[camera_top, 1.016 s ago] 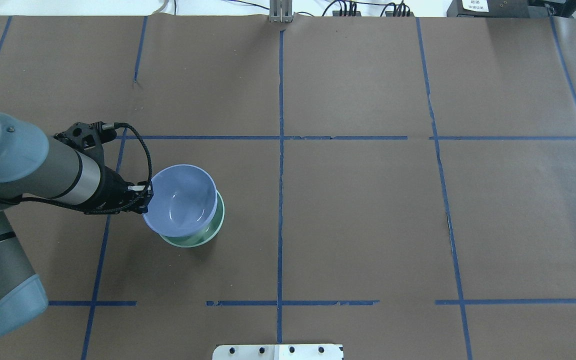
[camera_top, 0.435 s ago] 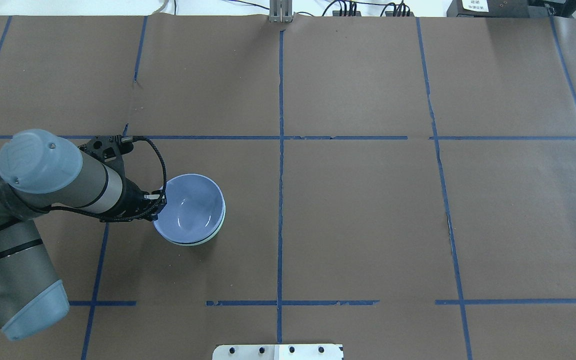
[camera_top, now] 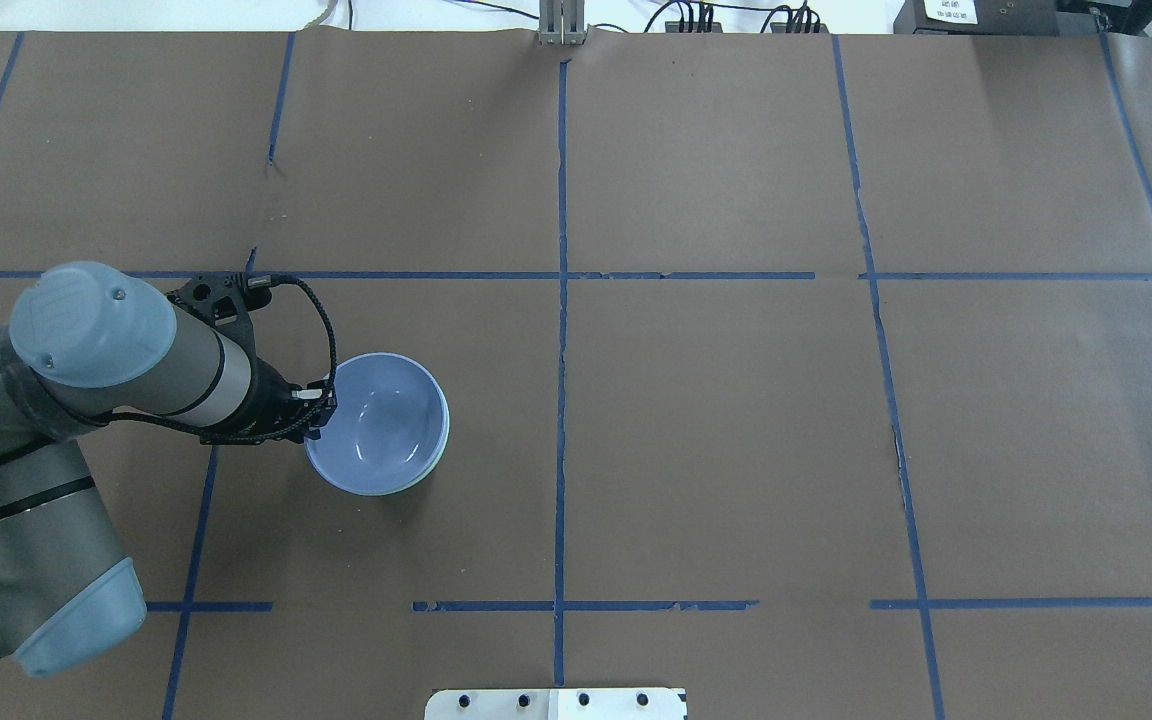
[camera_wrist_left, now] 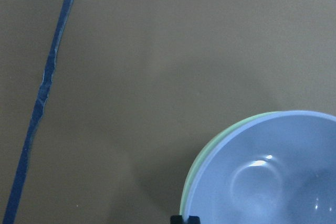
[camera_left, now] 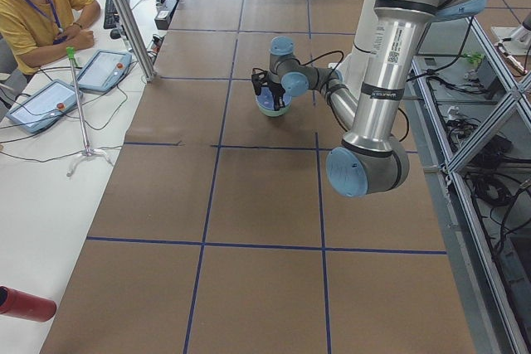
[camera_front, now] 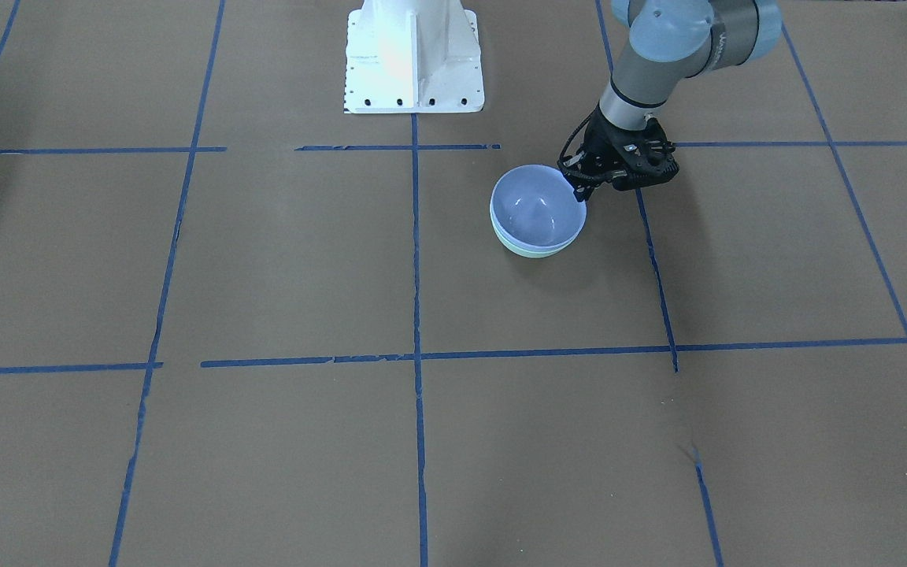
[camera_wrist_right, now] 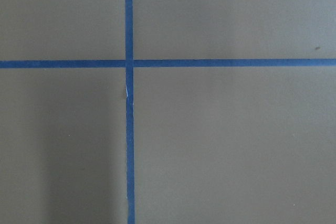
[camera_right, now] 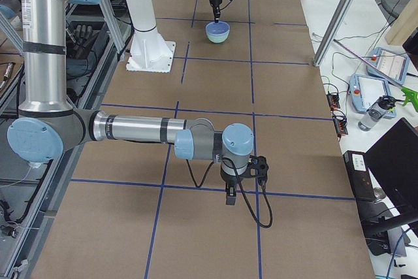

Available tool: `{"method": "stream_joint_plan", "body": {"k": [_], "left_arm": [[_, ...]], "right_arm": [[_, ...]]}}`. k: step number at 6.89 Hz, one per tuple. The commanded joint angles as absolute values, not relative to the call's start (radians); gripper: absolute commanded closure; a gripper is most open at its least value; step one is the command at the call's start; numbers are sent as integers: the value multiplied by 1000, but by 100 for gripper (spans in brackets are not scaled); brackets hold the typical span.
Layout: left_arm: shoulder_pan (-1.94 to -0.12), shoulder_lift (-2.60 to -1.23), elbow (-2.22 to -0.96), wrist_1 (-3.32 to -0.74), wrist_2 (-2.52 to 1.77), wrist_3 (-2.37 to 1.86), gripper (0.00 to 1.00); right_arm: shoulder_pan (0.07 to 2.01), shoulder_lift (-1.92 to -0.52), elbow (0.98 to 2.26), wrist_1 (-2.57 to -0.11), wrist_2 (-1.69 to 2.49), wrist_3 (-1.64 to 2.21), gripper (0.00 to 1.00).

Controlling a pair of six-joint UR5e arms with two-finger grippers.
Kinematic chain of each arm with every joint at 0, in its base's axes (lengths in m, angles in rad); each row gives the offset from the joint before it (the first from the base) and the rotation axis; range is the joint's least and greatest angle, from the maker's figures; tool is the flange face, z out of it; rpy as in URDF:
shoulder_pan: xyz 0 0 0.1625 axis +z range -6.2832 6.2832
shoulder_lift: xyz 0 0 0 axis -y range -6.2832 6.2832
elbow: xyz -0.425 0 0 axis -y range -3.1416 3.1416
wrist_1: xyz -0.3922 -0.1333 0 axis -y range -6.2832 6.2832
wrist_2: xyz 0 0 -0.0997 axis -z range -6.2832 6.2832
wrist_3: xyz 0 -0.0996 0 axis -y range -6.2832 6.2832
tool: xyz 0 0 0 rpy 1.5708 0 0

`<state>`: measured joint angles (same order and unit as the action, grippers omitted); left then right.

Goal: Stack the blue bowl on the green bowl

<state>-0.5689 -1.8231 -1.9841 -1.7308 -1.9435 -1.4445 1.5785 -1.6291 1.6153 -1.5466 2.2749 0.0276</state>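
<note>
The blue bowl (camera_top: 381,425) sits nested inside the green bowl (camera_front: 536,253), left of centre in the overhead view and just right of centre in the upper part of the front-facing one. Only a thin mint sliver of the green one shows under its rim. The left gripper (camera_top: 319,412) is at the blue bowl's left edge in the overhead view, its fingers opening at the rim, so it is releasing the bowl.

The pair stands on a table (camera_top: 736,420) covered in brown paper, which is marked into large squares by blue tape lines (camera_top: 562,300) (torn and gapped in places). The white robot base (camera_front: 412,59) is at the top of the front-facing view. In the left side view a man in a yellow shirt (camera_left: 37,14) sits at the upper left, beside two tablets (camera_left: 43,105).

Both bowls are glossy and plain, and the blue one catches small white highlights inside.

The right gripper (camera_right: 230,195) hangs low over the paper at lower centre of the right side view, well apart from the bowls. I cannot tell whether it is released or clenched.
</note>
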Motion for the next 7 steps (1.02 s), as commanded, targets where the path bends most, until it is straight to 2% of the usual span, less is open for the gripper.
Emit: {"method": "stream_joint_plan", "body": {"k": [1, 3, 7], "left_arm": [[-581, -1821, -2029, -1729, -1953, -1430, 0], [-685, -1772, -2060, -1720, -2030, -1166, 0], [-1129, -1519, -2022, -1637, -2206, -319, 0]], "right_arm": [[1578, -1629, 1615, -1548, 2275, 28, 0], [1578, -1629, 1615, -1546, 2275, 28, 0], [1578, -1629, 1615, -1546, 2275, 28, 0]]}}
